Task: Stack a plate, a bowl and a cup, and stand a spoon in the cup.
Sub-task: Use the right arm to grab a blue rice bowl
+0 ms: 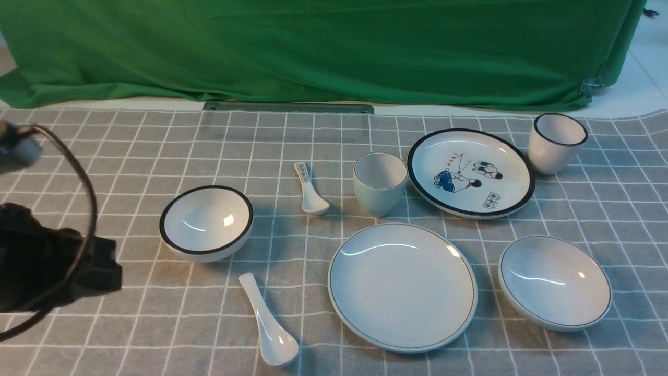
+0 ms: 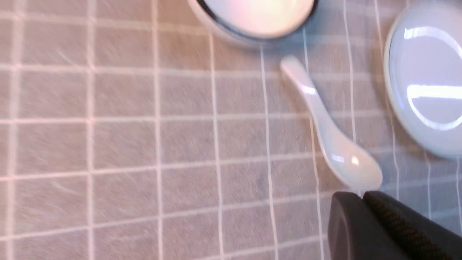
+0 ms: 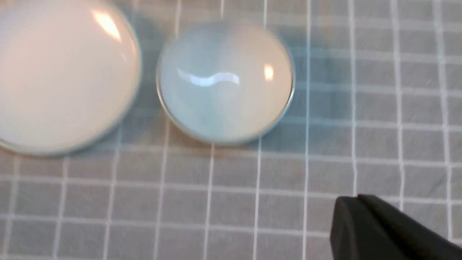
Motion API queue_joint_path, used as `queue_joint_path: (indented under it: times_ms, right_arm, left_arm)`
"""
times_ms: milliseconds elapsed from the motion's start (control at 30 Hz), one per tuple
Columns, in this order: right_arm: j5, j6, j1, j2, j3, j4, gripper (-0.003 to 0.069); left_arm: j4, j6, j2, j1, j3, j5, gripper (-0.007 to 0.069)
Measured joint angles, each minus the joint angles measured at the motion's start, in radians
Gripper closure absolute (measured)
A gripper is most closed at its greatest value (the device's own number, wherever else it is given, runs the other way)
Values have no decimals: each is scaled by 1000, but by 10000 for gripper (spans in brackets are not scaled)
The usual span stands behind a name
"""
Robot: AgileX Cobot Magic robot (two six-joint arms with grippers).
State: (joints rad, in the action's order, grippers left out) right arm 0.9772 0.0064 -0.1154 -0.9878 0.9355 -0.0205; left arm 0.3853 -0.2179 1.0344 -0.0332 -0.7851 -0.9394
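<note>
The front view looks forward and down from the robot's own side, taking in most of the table (image 1: 130,156) as far as the green curtain (image 1: 313,47). The left wrist view hangs close above the table, looking down on the spoon (image 2: 325,126). The right wrist view, equally close, looks down on the bowl (image 3: 225,83). All three share the plate (image 1: 402,287).
</note>
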Motion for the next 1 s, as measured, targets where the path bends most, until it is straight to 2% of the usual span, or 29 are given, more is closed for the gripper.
queue_joint_path:
  times_ms: [167,267,300,367,467,533,633,767,867,933,967,1000]
  right_arm:
    - [-8,0,2,-192,4,-1,642]
    - [-98,19,39,-335,41,21,615]
    - [-125,33,55,-380,63,30,585]
    - [-162,42,80,-472,106,33,459]
    - [-191,56,93,-593,165,35,212]
    - [-196,58,93,-646,184,38,139]
    - [-201,60,92,-724,201,41,95]
    - [-204,60,92,-803,206,41,97]
    - [-204,60,92,-844,206,42,146]
    - [-204,51,92,-853,206,47,297]
    - [-204,49,92,-853,206,48,319]
    - [-202,35,91,-849,207,51,484]
  left_arm:
    - [29,-44,57,7,-2,-19,607]
    - [28,-49,61,63,-6,-18,607]
    - [28,-50,61,94,-6,-18,607]
    - [4,-53,61,164,-6,-18,607]
    - [-53,-40,61,244,-7,-7,607]
    - [-74,-33,61,262,-7,7,607]
    - [-93,-28,61,272,-7,15,607]
    - [-105,-26,61,272,-7,18,607]
    - [-110,-22,61,272,-7,19,607]
    - [-110,-19,61,272,-7,19,607]
    - [-110,-19,61,272,-7,19,607]
    - [-110,-18,61,272,-7,19,607]
